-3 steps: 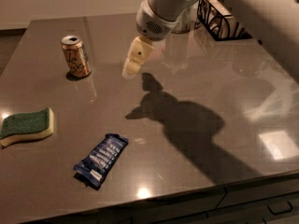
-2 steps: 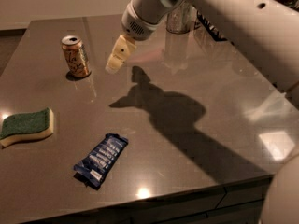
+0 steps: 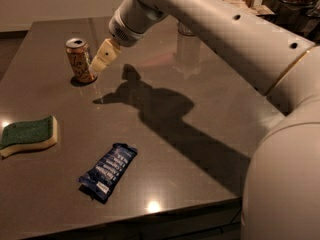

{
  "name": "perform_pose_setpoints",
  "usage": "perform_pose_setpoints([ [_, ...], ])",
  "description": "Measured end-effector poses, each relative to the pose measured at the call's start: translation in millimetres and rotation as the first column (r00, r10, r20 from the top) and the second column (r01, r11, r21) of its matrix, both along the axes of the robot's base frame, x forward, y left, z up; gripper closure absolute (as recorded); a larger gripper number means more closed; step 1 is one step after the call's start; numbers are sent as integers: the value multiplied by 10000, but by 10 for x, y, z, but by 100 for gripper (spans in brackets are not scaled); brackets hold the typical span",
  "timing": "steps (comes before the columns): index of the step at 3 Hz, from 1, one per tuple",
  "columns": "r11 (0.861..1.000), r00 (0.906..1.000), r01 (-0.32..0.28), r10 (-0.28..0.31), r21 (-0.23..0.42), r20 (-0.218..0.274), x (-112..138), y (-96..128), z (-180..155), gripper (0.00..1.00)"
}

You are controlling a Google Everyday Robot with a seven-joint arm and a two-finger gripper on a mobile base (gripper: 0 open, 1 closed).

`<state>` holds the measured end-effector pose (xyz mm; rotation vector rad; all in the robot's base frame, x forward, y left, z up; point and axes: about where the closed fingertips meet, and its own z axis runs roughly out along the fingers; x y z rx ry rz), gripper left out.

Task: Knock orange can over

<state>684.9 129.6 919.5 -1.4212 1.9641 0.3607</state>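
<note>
Orange can (image 3: 80,60) stands upright on the surface (image 3: 200,134) just beside the tip of the hand (image 3: 102,58), which hangs low at its side, probably so that a sideways push tips it; the hand is spread.

Cannot read lettering on orange can (image 3: 80,60) just beside gripper (image 3: 102,59); cannot see whole sponge (image 3: 28,135) at left edge, nor whole arm (image 3: 225,39) at right.

Slim orange can (image 3: 80,60) stands upright, silver top up, pincer (image 3: 99,63) just beside it.
</note>
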Motion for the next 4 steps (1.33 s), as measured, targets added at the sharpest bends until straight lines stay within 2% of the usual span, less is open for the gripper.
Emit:
perform_pose_setpoints([
  [2, 9953, 9991, -417, 415, 875, 38, 151, 613, -114, 0],
  [3, 9912, 9975, -701, 707, 1123, -10, 143, 806, -143, 0],
  [4, 9863, 9947, -1009, 1027, 1303, -74, 113, 971, -137, 16],
])
